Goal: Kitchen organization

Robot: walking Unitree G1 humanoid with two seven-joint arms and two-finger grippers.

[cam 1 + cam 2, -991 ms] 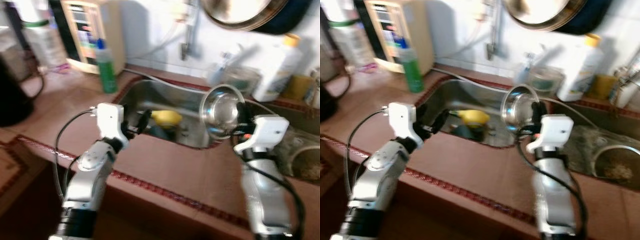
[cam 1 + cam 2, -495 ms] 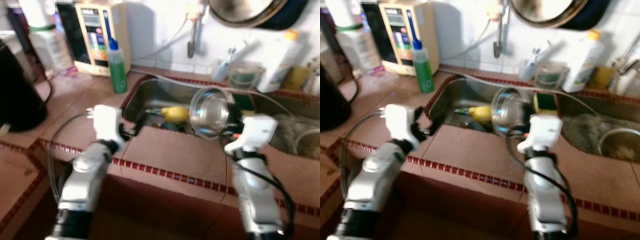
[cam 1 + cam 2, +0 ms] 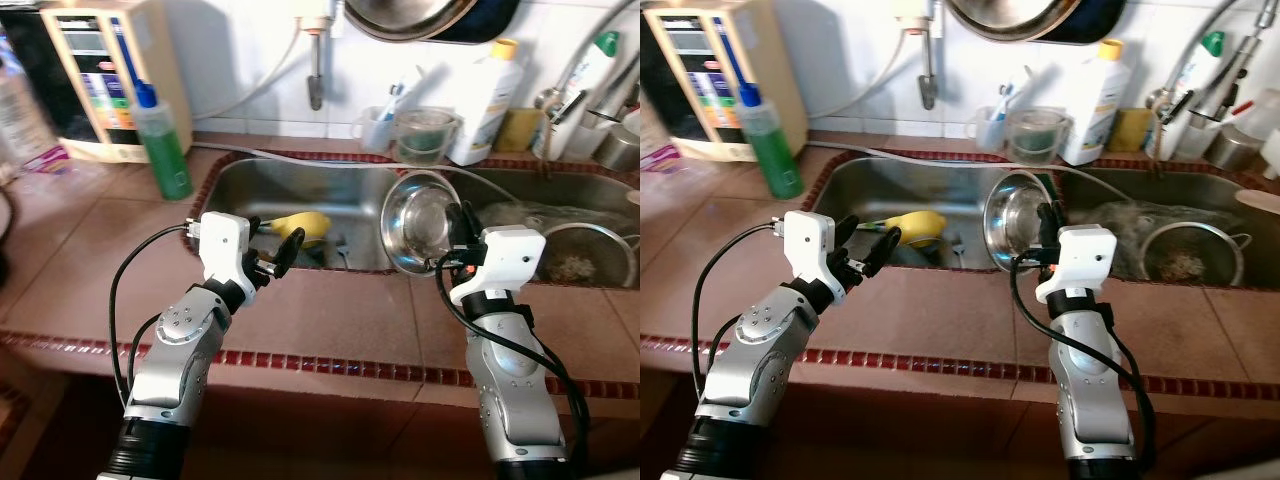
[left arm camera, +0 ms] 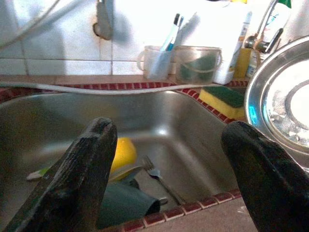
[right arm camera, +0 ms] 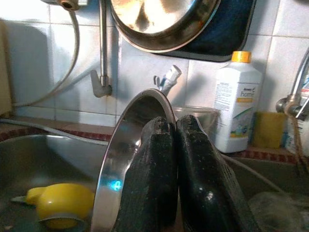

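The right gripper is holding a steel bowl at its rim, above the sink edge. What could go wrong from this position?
1. The right gripper pinches only the thin rim of the steel bowl, which is tilted on edge; it could slip or swing and drop into the sink.
2. A falling bowl might hit the yellow object and the fork lying in the basin.
3. The left gripper hovers open close by, so a sideways move could bump it.

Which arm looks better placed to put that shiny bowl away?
The right, probably. The right gripper is already shut on the steel bowl's rim, holding it tilted over the sink. The left gripper hovers open and empty at the sink's near edge.
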